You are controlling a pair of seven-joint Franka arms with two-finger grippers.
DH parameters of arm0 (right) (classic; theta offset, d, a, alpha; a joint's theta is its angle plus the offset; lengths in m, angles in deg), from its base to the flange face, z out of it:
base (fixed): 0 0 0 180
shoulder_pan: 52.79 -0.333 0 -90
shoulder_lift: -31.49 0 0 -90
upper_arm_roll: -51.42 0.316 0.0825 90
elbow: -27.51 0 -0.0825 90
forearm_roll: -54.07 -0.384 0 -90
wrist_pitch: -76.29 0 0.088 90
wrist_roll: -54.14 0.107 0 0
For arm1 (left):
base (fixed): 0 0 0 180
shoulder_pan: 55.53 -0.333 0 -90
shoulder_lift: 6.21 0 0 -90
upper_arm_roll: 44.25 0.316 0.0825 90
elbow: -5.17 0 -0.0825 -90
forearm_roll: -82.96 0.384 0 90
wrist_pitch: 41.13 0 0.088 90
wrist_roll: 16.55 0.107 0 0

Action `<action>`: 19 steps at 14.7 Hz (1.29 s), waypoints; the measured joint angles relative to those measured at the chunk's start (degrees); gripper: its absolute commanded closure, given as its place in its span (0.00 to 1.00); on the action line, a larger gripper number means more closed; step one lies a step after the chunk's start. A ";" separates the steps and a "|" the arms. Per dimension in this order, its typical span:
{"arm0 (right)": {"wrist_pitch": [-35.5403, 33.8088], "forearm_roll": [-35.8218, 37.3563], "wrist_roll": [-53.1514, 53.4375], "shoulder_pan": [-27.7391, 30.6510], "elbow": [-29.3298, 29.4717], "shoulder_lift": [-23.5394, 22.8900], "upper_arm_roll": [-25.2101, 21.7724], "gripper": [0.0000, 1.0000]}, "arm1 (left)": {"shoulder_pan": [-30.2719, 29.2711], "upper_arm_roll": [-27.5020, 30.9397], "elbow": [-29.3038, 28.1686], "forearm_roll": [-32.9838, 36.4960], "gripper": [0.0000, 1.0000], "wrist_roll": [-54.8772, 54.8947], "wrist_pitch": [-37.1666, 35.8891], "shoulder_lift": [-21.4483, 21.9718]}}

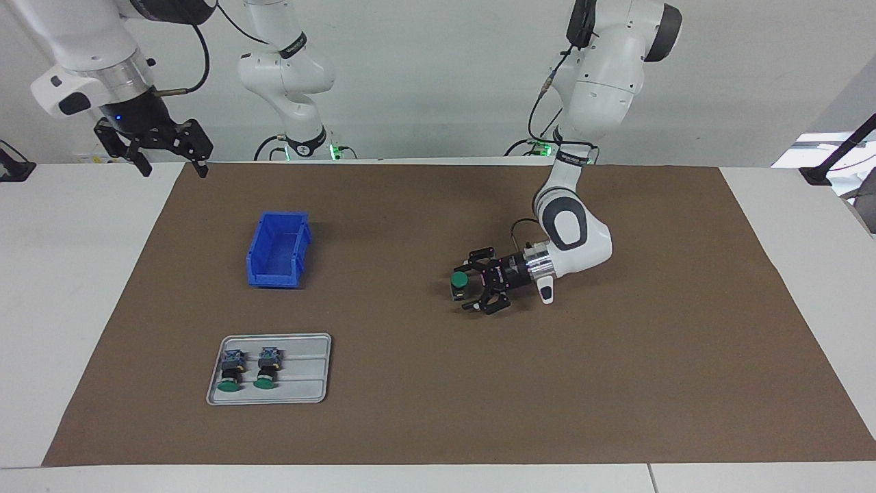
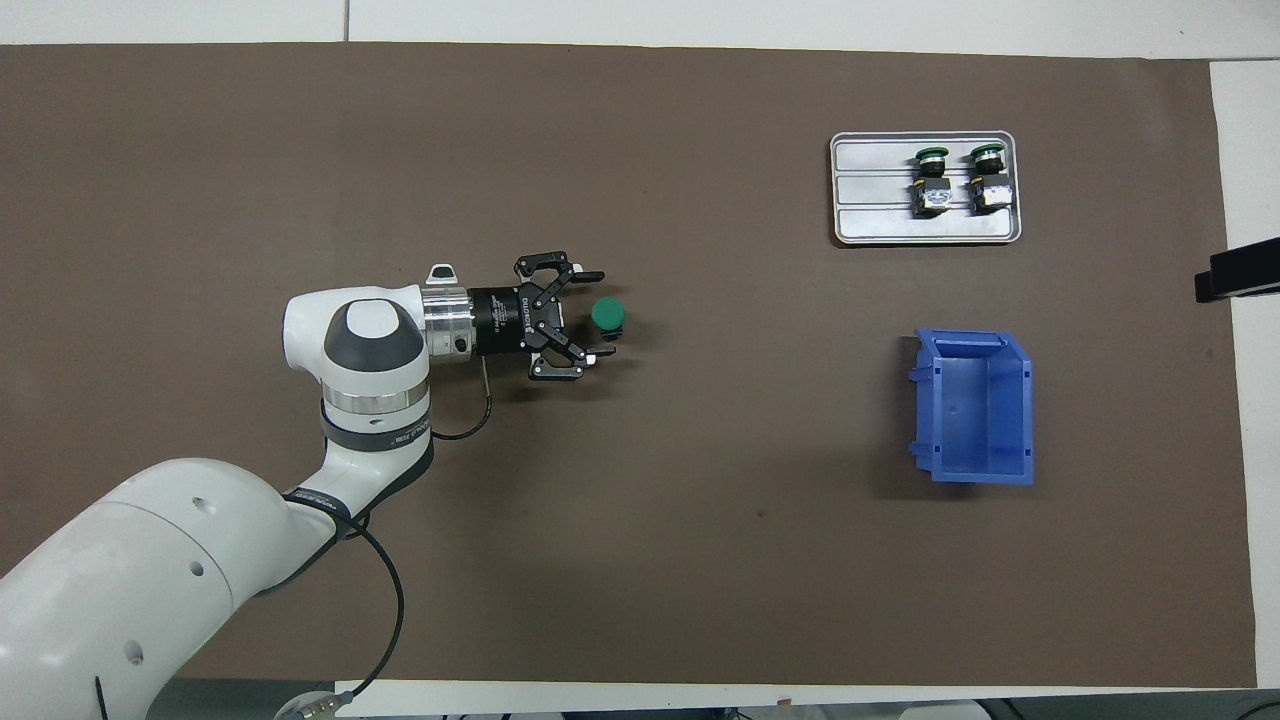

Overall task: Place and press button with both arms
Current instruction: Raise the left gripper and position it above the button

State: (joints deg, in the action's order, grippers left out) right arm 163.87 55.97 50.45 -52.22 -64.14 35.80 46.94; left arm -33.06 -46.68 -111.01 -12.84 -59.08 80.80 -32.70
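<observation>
- Near mid-mat in the facing view, the left gripper (image 1: 471,289) lies low and level, fingers spread to either side of the button (image 1: 458,281), which stands upright on the brown mat (image 1: 438,411), green cap up. Fingertips look clear of the body; I judge it released, so the placing looks done.
- Same view: right gripper (image 1: 159,149) hangs high over the mat's corner at the right arm's end, fingers spread, holding nothing; that arm waits. Pressing is not yet begun.
- Same view: two more buttons (image 1: 248,368) lie on their sides in the grey tray (image 1: 304,373), which sits farther from the robots than the empty blue bin (image 1: 276,250).
- From overhead, the left gripper (image 2: 598,315) brackets the button (image 2: 606,315) between spread fingertips, gaps showing on both sides.
- Overhead: tray (image 2: 925,228) and bin (image 2: 975,408) sit well apart from the button, toward the right arm's end. The right gripper is out of this view.
- Left, by my reading: left gripper backs off or steadies the body, right arm comes across to press the cap.
</observation>
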 measured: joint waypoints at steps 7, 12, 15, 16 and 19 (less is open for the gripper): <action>0.00 0.00 0.00 0.00 0.00 0.00 0.00 0.01 | -8.25 0.08 -0.12 13.13 0.00 0.08 -8.10 1.65; 0.00 0.00 0.00 0.00 0.00 0.00 0.00 0.01 | -13.40 0.18 5.75 32.46 0.00 -3.00 -13.15 5.00; 0.00 0.00 0.00 0.00 0.00 0.00 0.00 0.01 | -12.52 -0.25 14.54 46.63 0.00 -6.98 -15.51 5.28; 0.00 0.00 0.00 0.00 0.00 0.00 0.00 0.01 | -11.35 -0.37 16.91 49.99 0.00 -9.01 -15.81 5.53; 0.00 0.00 0.00 0.00 0.00 0.00 0.00 0.01 | -7.03 -0.52 20.48 58.44 0.00 -15.78 -15.51 7.31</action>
State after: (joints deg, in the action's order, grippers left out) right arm 163.87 55.97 50.45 -52.22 -64.14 35.80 46.94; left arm -40.08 -47.20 -90.53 45.61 -74.86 65.29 -25.39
